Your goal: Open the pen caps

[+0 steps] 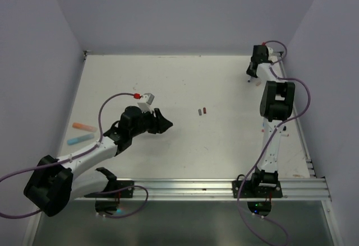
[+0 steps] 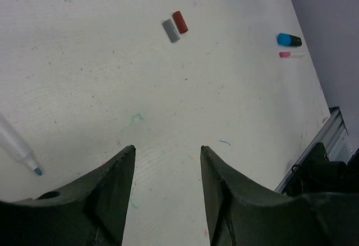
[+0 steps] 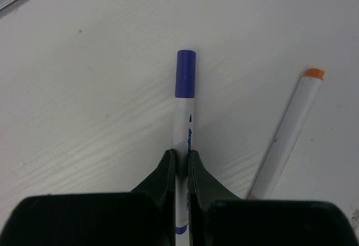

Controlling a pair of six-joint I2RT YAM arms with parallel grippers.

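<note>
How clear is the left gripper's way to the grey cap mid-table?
Probably yes: the left gripper is open and empty, and the grey cap lies ahead of it on the table, with nothing between. Only the dark red cap sits close beside it.

Left arm sits low, elbow bent, reaching from its base inward toward the centre. The left end effector [image 1: 161, 123] has its fingers [image 2: 120, 170] spread wide with nothing between them. Right arm is stretched along the right edge to the far corner, wrist pitched down, with the right end effector [image 3: 181, 155] pinched tight on a white pen [image 3: 184, 125].
</note>
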